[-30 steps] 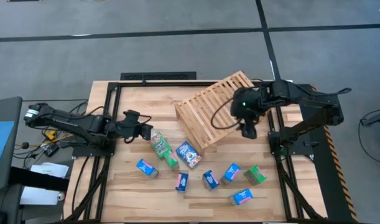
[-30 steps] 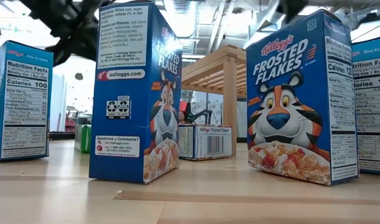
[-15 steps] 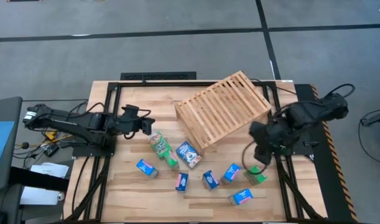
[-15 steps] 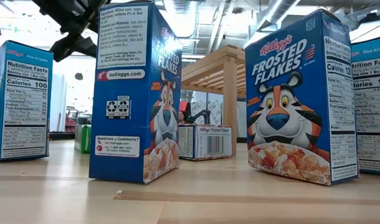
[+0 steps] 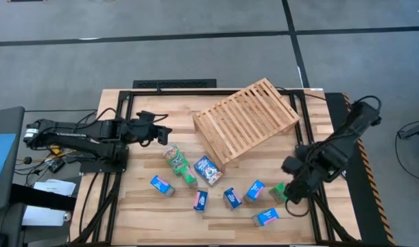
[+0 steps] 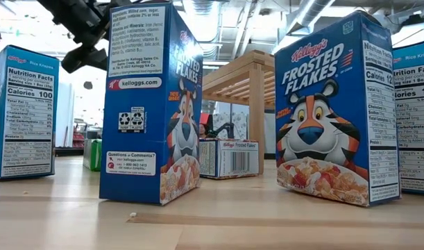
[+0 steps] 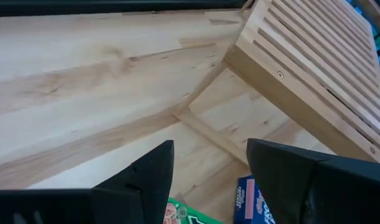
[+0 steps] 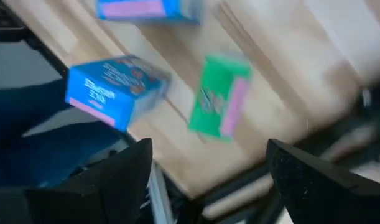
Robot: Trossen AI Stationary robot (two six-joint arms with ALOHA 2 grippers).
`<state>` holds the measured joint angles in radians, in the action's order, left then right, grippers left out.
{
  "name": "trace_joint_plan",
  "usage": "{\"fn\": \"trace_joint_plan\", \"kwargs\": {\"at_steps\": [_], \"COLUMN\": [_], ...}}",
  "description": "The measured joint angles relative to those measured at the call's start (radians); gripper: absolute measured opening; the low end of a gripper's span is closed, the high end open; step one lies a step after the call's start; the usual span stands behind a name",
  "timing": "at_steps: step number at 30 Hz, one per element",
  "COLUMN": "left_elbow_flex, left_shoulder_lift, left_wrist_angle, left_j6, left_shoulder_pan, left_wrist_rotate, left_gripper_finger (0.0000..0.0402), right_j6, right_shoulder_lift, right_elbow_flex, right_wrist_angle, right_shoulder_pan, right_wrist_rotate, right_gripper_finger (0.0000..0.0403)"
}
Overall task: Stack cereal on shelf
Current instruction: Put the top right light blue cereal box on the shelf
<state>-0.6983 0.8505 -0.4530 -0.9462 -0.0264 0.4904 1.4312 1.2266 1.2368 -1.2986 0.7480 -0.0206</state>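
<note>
Seen level across the table, two upright blue Frosted Flakes boxes (image 6: 148, 104) (image 6: 329, 111) filled the foreground, the slatted shelf (image 5: 245, 119) tilted behind them. From above, the cereal lay scattered on the plank table (image 5: 140, 213) in front of the empty rack. The right gripper (image 5: 296, 193) hovered over a green box (image 8: 218, 96) near the table's right edge, fingers spread wide, holding nothing. The left gripper (image 5: 161, 136) hung beside the rack's near corner, jaws parted and empty.
</note>
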Motion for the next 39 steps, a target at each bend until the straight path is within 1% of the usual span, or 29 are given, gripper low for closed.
{"fn": "trace_joint_plan", "kwargs": {"at_steps": [2,4,6,7,11,14,18,21,24,27,35,39], "left_elbow_flex": [0.000,0.000,0.000,0.000,0.000,0.000,0.000,0.000,0.000,0.000,0.000,0.000], "left_shoulder_lift": [0.000,0.000,0.000,0.000,0.000,0.000,0.000,0.000,0.000,0.000,0.000,0.000], "left_wrist_angle": [0.000,0.000,0.000,0.000,-0.008,-0.008,-0.014,-0.014,-0.014,-0.014,-0.054,-0.063], "left_j6": [0.026,0.045,0.048,0.048,0.049,0.049,0.074,0.078,0.074,0.075,0.075,0.100], "left_shoulder_pan": [-0.008,-0.015,-0.020,-0.024,-0.027,-0.027,-0.027,-0.027,-0.027,-0.027,-0.027,-0.027], "left_wrist_rotate": [-0.010,-0.014,-0.017,-0.024,-0.055,-0.062,-0.063,-0.063,-0.064,-0.064,-0.087,-0.091], "left_gripper_finger": [0.0192,0.0192,0.0192,0.0192,0.0192,0.0192,0.0192,0.0192,0.0192,0.0192,0.0192,0.0192], "right_j6": [-0.188,-0.416,-0.637,-0.718,-0.958,-1.099,-1.263,-1.370,-1.440,-1.483,-1.461,-1.481], "right_shoulder_lift": [0.044,0.094,0.140,0.162,0.222,0.214,0.214,0.237,0.257,0.270,0.270,0.319], "right_elbow_flex": [-0.003,-0.003,-0.003,-0.003,-0.003,-0.004,-0.004,-0.003,-0.003,-0.003,-0.003,-0.003], "right_wrist_angle": [0.030,0.043,0.050,0.056,0.089,0.099,0.131,0.158,0.201,0.238,0.325,0.359], "right_shoulder_pan": [-0.005,-0.010,-0.043,-0.069,-0.173,-0.197,-0.219,-0.235,-0.246,-0.248,-0.304,-0.332], "right_wrist_rotate": [0.017,0.049,0.049,0.046,0.033,0.071,0.060,0.019,-0.029,-0.036,-0.027,-0.050], "right_gripper_finger": [0.0341,0.0340,0.0338,0.0337,0.0332,0.0331,0.0331,0.0331,0.0331,0.0331,0.0330,0.0330]}}
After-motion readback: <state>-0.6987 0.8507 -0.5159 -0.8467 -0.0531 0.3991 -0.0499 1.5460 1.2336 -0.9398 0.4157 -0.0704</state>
